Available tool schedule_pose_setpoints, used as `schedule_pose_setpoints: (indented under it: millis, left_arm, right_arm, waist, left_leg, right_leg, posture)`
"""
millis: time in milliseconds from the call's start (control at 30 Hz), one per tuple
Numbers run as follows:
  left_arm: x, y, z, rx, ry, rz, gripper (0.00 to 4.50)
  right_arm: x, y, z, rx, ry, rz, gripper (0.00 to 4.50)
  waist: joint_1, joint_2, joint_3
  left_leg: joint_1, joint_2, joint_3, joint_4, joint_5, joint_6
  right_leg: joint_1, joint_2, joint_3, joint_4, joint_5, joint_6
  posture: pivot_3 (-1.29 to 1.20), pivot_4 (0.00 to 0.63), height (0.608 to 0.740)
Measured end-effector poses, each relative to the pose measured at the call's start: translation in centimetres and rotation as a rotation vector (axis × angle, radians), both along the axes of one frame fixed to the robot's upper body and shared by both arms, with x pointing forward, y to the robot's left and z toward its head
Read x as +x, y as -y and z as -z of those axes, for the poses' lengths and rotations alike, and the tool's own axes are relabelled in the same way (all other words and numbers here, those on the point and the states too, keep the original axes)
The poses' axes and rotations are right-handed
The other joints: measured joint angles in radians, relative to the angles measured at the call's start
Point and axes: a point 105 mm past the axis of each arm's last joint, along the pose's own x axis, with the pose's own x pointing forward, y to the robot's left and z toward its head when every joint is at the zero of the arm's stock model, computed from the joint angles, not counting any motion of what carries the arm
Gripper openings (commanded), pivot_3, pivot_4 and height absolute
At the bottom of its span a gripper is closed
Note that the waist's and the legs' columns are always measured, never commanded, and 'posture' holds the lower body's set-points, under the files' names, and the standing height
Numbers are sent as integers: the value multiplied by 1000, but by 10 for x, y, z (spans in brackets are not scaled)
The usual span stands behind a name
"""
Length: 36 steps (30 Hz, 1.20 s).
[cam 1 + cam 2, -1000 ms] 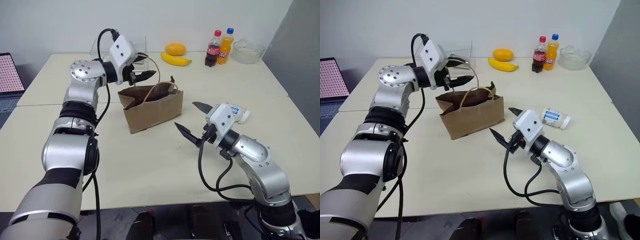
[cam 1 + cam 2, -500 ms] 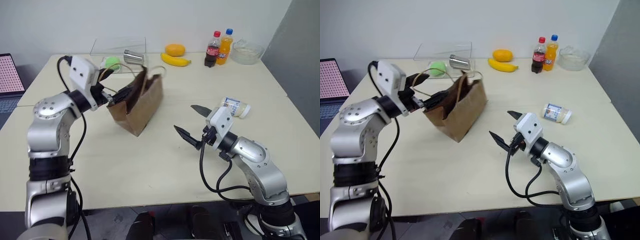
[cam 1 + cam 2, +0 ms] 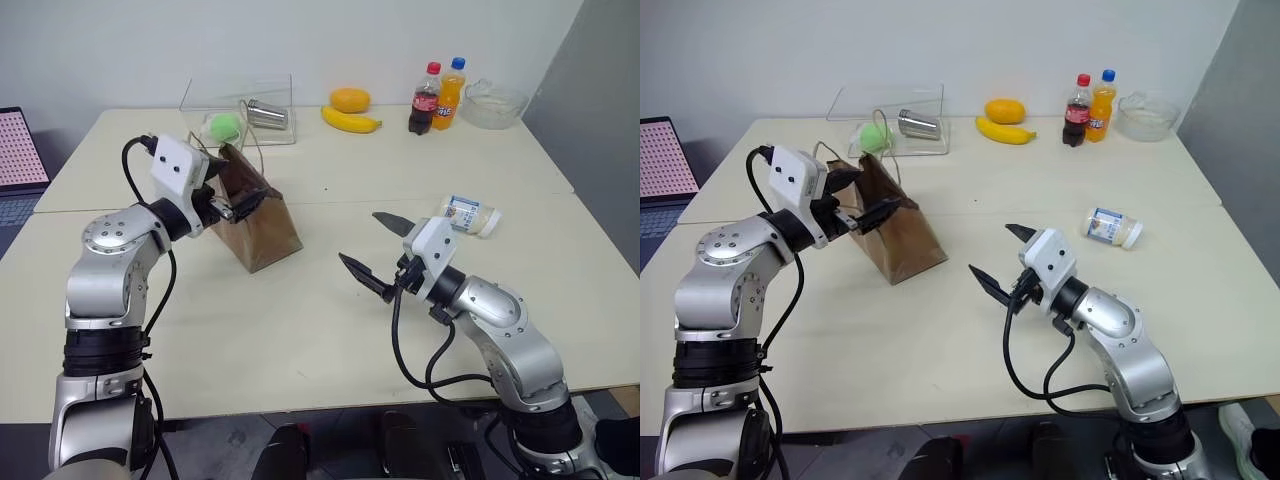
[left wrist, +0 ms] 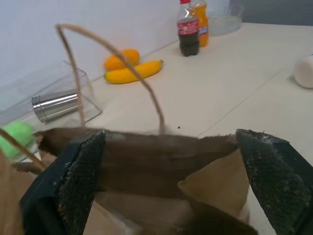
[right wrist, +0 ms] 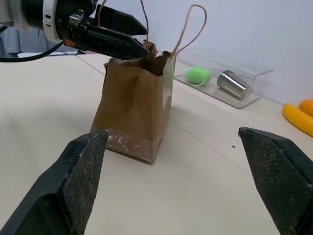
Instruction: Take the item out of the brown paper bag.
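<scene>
Right, going left to right: laptop (image 3: 18,160) at the left table edge, then the left gripper (image 3: 862,205) at the mouth of the paper bag (image 3: 262,225). Its two black fingers are spread wide, straddling the bag's top edge rather than pinching it; can't tell if a pad touches the paper. Bag is creased kraft, thin and floppy, standing a bit tilted, thin loop handles (image 4: 115,54) sticking up. It will crumple or tip at a light push, so no use as a brace.

Behind the bag: clear plastic box (image 3: 205,100) holding a green ball (image 3: 224,125) and a shiny steel cup (image 3: 266,113) lying on its side. Further along the back edge: mango (image 3: 351,99), banana (image 3: 350,119), cola bottle (image 3: 426,98), orange soda bottle (image 3: 452,92), glass bowl (image 3: 494,100).

Right gripper (image 3: 385,252) hovers over bare table, fingers fully apart, holding nothing, well clear of the bag.

The small bottle (image 3: 471,215) already lies on its side on the table, beyond the right gripper and well apart from the bag, so the task looks done. Stubby white plastic cylinder, blue-and-white label; probably light, stiff and smooth, will roll if nudged. I'd grip it across the middle of the barrel, fingers square to its axis
</scene>
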Motion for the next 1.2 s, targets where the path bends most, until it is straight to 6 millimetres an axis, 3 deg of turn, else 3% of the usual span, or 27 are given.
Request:
schedule_pose_setpoints:
  millis: [200,300,533,833,933,1067,1200]
  left_arm:
    - [-2,-20,11,-58,-13,-136,4477]
    - [-6,-20,15,-142,-11,-166,4477]
    - [-16,-17,-2,-237,79,-211,4477]
    - [-27,-25,-1,-352,119,-308,4477]
    - [-28,-29,9,-333,89,-344,4477]
    - [-27,-23,30,-285,21,-358,4477]
    - [-22,-9,25,-336,-2,-302,4477]
  right_arm:
    - [0,4,3,-25,-2,5,4500]
    - [0,4,3,-32,-3,3,4500]
    - [-1,4,4,-39,-1,-7,4500]
    - [-2,3,2,-40,15,-16,4500]
    - [-2,4,2,-47,20,-16,4500]
    - [-3,4,3,-62,34,-18,4500]
    - [-3,1,6,-77,31,-24,4500]
  waist:
    - [0,0,0]
    - [6,0,0]
    - [13,0,0]
    - [22,-1,0]
    - [20,-1,0]
    - [23,-1,-1]
    - [26,-1,-1]
  left_leg:
    - [0,0,0,0,0,0]
    - [0,0,0,0,0,0]
    - [0,0,0,0,0,0]
    - [0,0,1,0,0,0]
    - [1,0,1,0,0,0]
    - [0,0,1,0,0,0]
    - [0,0,1,0,0,0]
  right_leg:
    - [0,0,0,0,0,0]
    - [0,0,0,-1,0,0]
    - [0,0,0,-1,0,0]
    - [1,0,1,-1,0,0]
    - [1,0,1,-1,0,0]
    - [1,0,0,-1,0,0]
    - [1,0,0,-2,0,0]
  posture:
    - [0,150,740]
    - [0,150,740]
    - [0,150,740]
    - [0,150,740]
    - [0,150,740]
    - [0,150,740]
    - [0,150,740]
